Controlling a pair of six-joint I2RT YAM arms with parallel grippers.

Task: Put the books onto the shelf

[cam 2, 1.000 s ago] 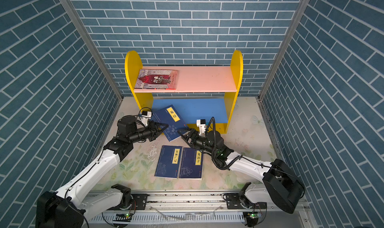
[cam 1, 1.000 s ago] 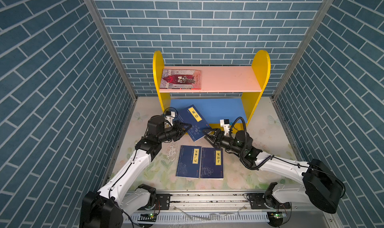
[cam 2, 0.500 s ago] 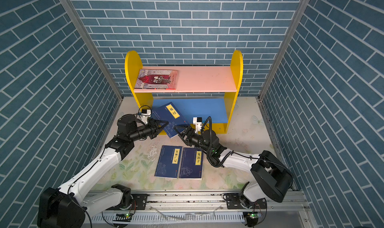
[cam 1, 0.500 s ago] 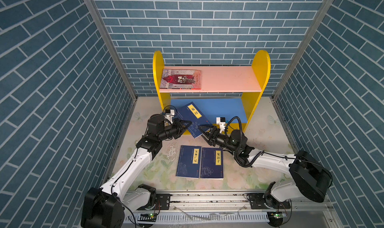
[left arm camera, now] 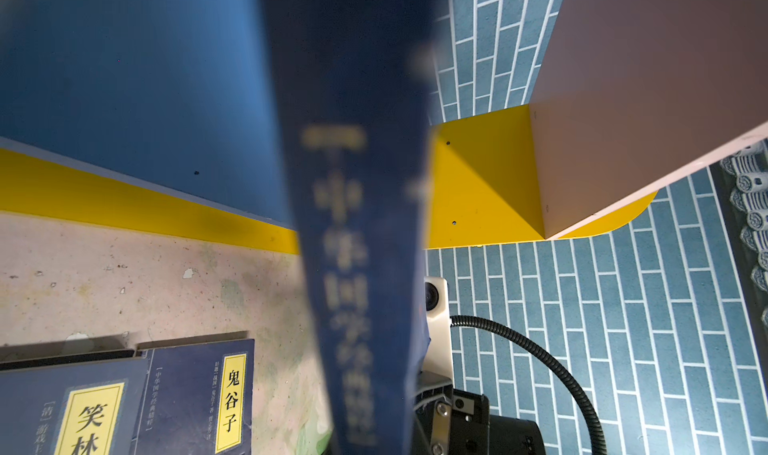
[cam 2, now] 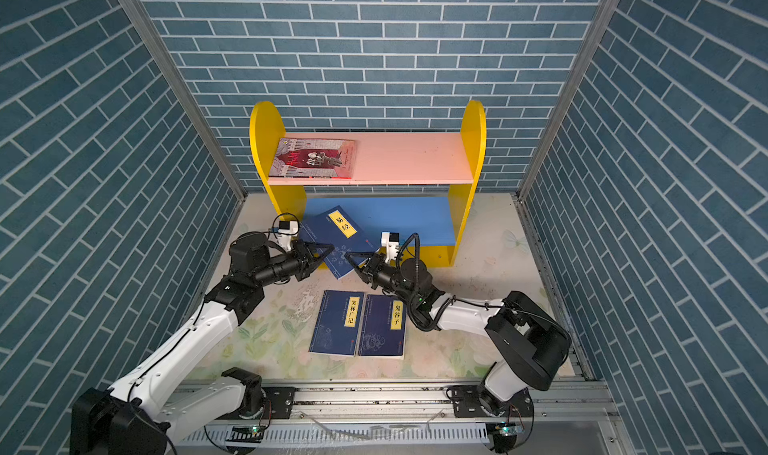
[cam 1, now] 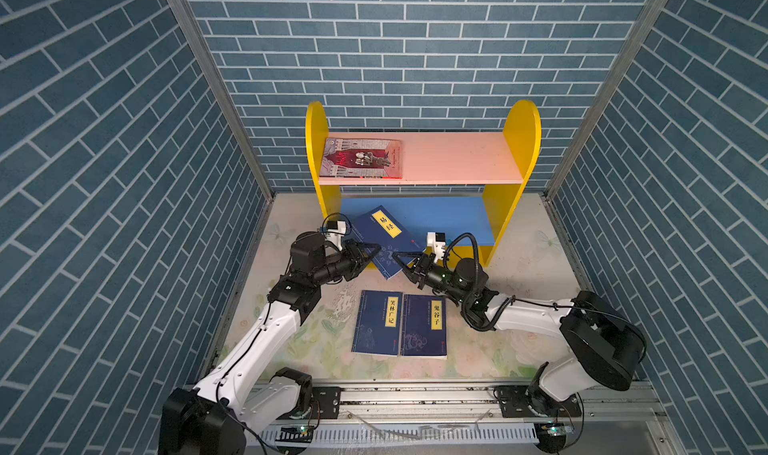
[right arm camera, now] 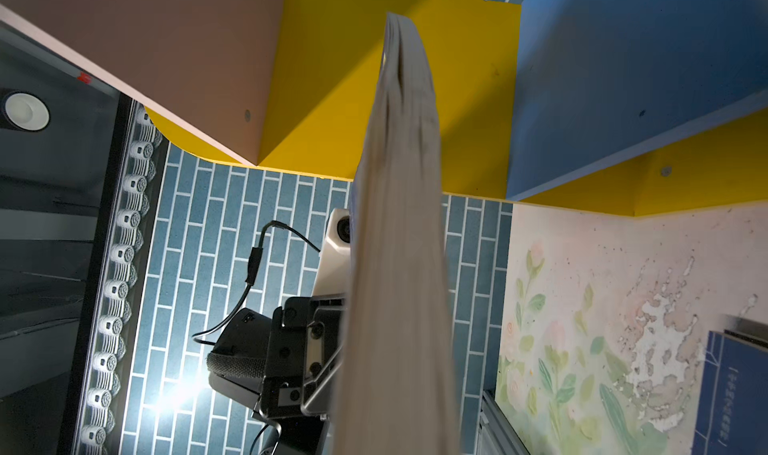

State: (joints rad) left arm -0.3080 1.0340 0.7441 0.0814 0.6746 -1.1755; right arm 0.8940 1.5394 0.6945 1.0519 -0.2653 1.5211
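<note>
Held navy book [cam 1: 384,241] hangs tilted just in front of the shelf [cam 1: 521,129]. In both top views its far corner overlaps the blue lower board [cam 1: 449,220]. Right gripper [cam 1: 401,260] is clamped on the page edge, pinching it. Left gripper [cam 1: 372,252] sits at the spine side; whether its jaws pinch the cover or stand just off it cannot be told. Illustrated book [cam 1: 361,158] lies flat on the pink upper board [cam 1: 457,158]. Two navy books [cam 1: 378,322] lie side by side on the table [cam 1: 519,274]. Likely step: feeding the held book into the lower tier. Done well, one arm carries the weight before the other lets go, the book is levelled and kept under the pink board's edge, then slid in flat and released only once resting.
</note>
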